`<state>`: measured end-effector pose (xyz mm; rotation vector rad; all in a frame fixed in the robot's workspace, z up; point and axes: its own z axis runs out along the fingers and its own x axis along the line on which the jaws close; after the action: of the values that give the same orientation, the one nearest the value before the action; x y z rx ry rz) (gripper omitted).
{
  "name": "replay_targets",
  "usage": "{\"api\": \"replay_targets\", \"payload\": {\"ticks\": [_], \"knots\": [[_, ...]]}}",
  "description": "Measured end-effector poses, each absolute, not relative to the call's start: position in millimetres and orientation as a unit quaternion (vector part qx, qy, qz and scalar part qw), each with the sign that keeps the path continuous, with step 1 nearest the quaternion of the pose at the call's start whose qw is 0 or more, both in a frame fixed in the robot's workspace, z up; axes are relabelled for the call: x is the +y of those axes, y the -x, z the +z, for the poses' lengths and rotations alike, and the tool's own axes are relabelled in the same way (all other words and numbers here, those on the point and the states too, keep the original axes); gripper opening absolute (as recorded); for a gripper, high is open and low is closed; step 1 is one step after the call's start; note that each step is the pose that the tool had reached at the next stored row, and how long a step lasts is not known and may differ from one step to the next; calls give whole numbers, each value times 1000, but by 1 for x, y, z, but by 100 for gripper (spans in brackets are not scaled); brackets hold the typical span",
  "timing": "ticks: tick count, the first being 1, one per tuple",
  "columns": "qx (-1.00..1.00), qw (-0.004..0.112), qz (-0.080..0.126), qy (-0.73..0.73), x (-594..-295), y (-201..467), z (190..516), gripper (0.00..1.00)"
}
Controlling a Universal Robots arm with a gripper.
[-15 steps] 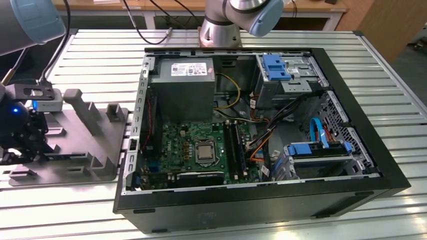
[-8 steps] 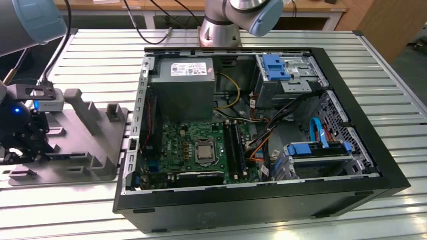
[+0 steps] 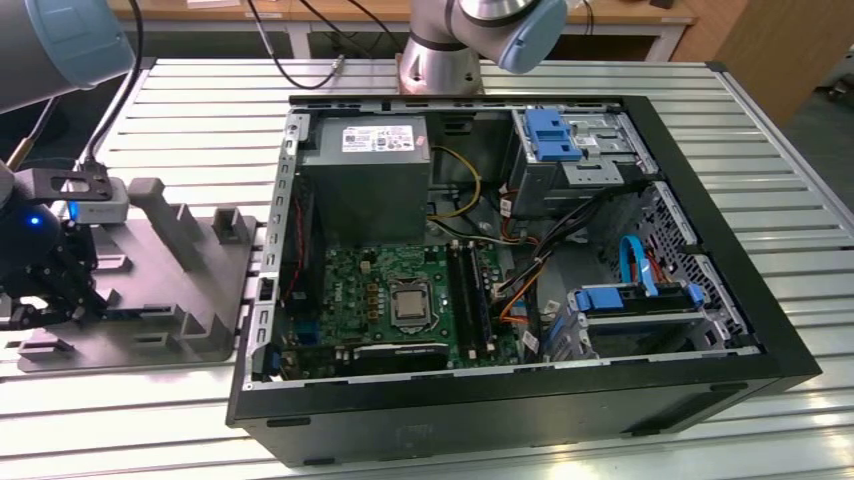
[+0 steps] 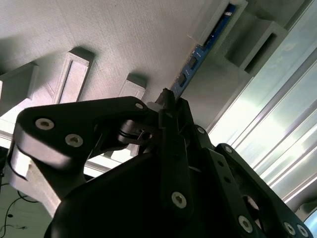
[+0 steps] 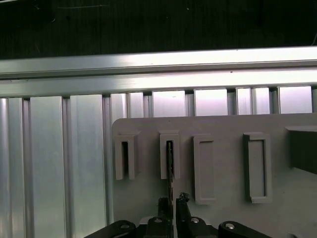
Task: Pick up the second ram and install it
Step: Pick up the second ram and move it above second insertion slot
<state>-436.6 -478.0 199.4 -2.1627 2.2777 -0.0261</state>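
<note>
down at the gray holder point(image 3: 174, 290), the gripper point(image 5: 172, 202) is closing around the second ram point(image 4: 196, 55), upright in its slot.

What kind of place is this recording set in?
Probably a robotics lab workbench set up for PC assembly: an open computer case lies on a slotted aluminium table, with a grey parts fixture beside it.

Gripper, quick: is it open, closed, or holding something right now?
Gripper: slightly open, still closing around the second ram, which stands on edge in a slot of the grey holder.
</note>
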Motion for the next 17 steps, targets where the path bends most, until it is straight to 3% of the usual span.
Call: {"api": "replay_targets", "payload": {"ticks": [5,7,17], "knots": [[725,0,-8,689,-478,437,199,20],[725,0,-8,689,-478,437,199,13],[722,0,-8,692,-478,436,199,11]]}}
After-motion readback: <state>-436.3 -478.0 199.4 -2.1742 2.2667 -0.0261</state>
